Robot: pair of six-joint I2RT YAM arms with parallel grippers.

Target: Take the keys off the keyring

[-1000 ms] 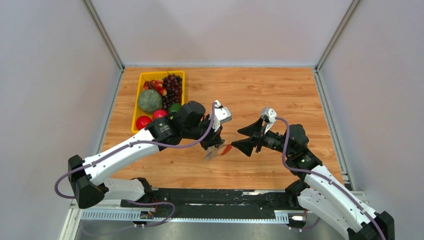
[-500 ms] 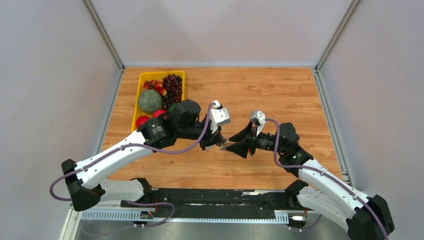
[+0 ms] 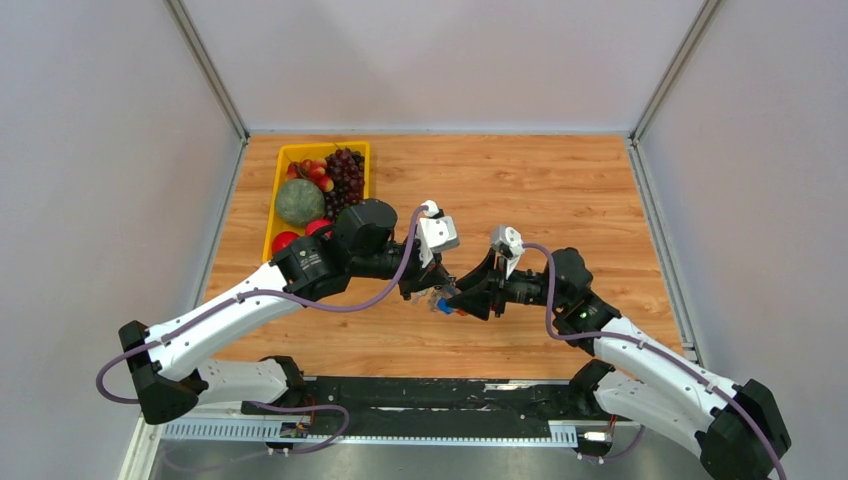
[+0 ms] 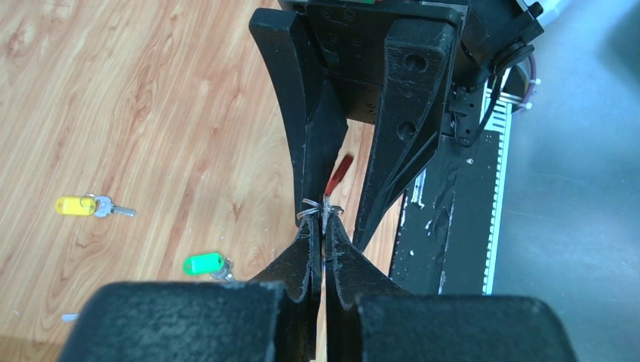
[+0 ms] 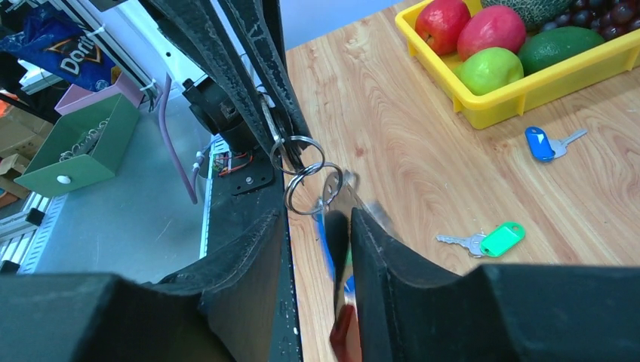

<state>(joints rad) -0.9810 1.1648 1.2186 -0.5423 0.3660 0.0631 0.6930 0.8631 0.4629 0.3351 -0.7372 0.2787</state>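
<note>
The left jaws are closed on the wire loops of the keyring (image 4: 341, 170), holding it in mid-air over the tabletop (image 3: 560, 190) near the front edge. The right jaws stand part-open astride its hanging rings, tip to tip with the left. A green-headed key (image 4: 204, 264), a yellow-headed key (image 4: 78, 205) and a blue-headed key (image 5: 540, 143) lie loose on bare wood, the blue one near the fruit tray (image 5: 543, 92).

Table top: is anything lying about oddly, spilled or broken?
Three loose keys lie scattered on the wooden table: a yellow-headed key, a green-headed key and a blue-headed key near the yellow fruit tray. They look strewn, each apart from the others, but nothing seems spilled or broken.
</note>
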